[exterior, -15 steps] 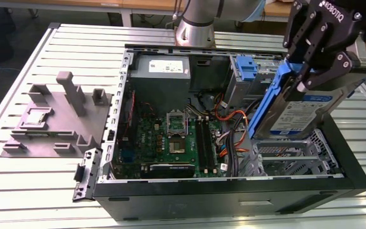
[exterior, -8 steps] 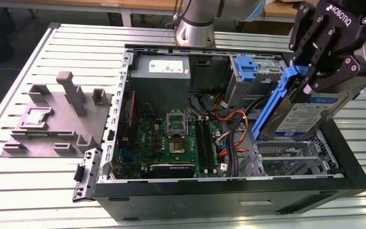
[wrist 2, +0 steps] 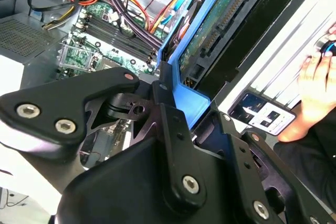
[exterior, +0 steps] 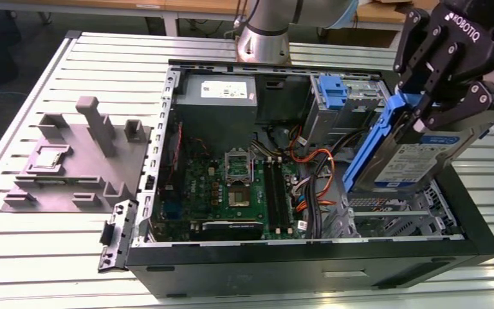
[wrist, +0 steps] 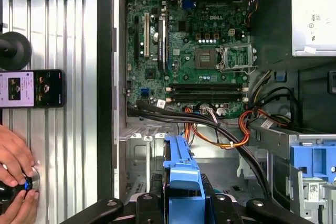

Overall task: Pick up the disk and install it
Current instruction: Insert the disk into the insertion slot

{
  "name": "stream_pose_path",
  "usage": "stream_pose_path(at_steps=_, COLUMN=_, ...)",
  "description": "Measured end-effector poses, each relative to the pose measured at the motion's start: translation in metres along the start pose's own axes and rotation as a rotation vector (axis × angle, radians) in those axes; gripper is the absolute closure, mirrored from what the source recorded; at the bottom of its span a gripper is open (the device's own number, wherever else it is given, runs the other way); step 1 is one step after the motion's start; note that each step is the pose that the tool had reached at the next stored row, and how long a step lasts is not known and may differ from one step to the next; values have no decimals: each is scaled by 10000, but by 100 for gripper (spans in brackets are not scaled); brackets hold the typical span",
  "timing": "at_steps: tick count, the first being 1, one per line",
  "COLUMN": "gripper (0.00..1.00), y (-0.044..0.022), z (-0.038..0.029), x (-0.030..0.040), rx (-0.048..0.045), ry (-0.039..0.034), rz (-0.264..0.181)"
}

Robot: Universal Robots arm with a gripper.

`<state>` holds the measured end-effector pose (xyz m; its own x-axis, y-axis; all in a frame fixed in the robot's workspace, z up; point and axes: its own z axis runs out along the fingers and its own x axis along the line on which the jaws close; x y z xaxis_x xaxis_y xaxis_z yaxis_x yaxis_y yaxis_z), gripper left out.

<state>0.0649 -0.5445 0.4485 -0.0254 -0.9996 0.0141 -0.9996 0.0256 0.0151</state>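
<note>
Silver and flat, the rectangular disk (exterior: 411, 161) with its white-and-blue label and blue plastic carrier frame hangs in the air over the grey metal drive cage (exterior: 401, 212), at the exterior view's right end of the open black computer case (exterior: 316, 261). The black two-fingered tool (exterior: 423, 111) is clenched on the carrier's upper end, so the disk extends from the fingers toward 7 o'clock. Its long axis runs tilted from 1 o'clock down to 7 o'clock, label face toward the exterior camera. A second blue plastic carrier (exterior: 333, 90) sits in the case at about 9 o'clock from the tool. The case lies on a slatted metal worktop (exterior: 49, 251), where a person's hand (wrist: 16, 156) rests.
</note>
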Motion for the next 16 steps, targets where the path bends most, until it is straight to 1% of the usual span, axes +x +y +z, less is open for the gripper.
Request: stream_pose_path(at_steps=16, gripper=64, y=-47, z=71, x=36, rx=-1, ry=8, rz=78)
